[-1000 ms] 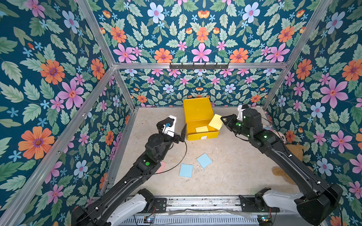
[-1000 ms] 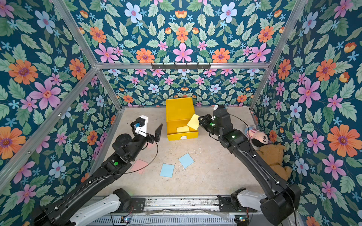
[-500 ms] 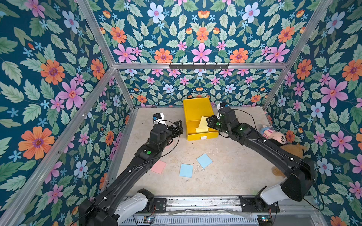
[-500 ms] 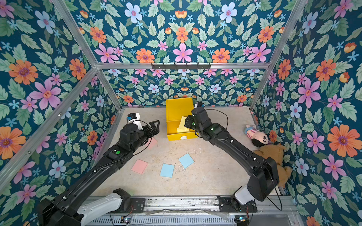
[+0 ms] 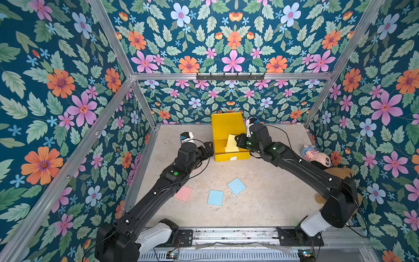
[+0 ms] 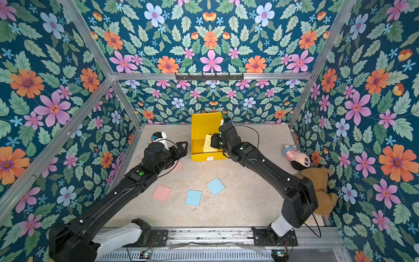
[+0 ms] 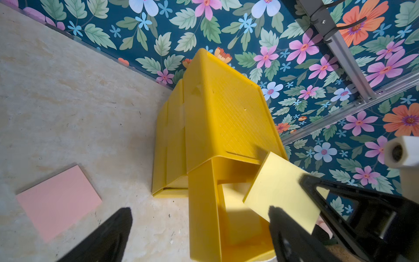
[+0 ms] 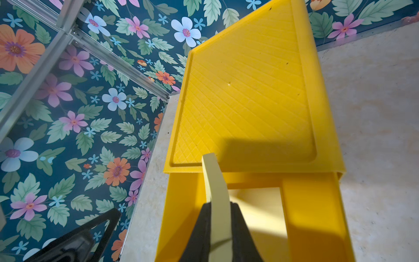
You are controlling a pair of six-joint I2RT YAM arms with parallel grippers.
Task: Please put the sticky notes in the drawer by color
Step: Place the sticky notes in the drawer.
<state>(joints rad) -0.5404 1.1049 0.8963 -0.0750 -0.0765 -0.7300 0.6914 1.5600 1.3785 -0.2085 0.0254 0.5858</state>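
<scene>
The yellow drawer (image 5: 225, 127) cabinet stands at the back wall with its top drawer (image 5: 231, 156) pulled out. My right gripper (image 8: 218, 206) is shut on a yellow sticky note pad (image 5: 231, 142), held on edge and tilted over the pulled-out drawer. Another yellow pad (image 7: 233, 190) lies inside that drawer. My left gripper (image 5: 209, 149) stands open and empty beside the drawer's left wall. A pink pad (image 7: 59, 202) lies on the floor near it. A second pink pad (image 5: 183, 193) and two blue pads (image 5: 215, 197) (image 5: 236, 186) lie on the floor in front.
A striped doll (image 5: 317, 156) and a brown plush bear (image 5: 337, 172) lie by the right wall, behind the right arm. Flowered walls close in the left, back and right sides. The arms' base rail (image 5: 226, 236) runs along the front edge.
The right gripper has carried the yellow pad from beside the cabinet's right to over the pulled-out drawer. The left gripper has turned toward the drawer's left side and stayed open.
</scene>
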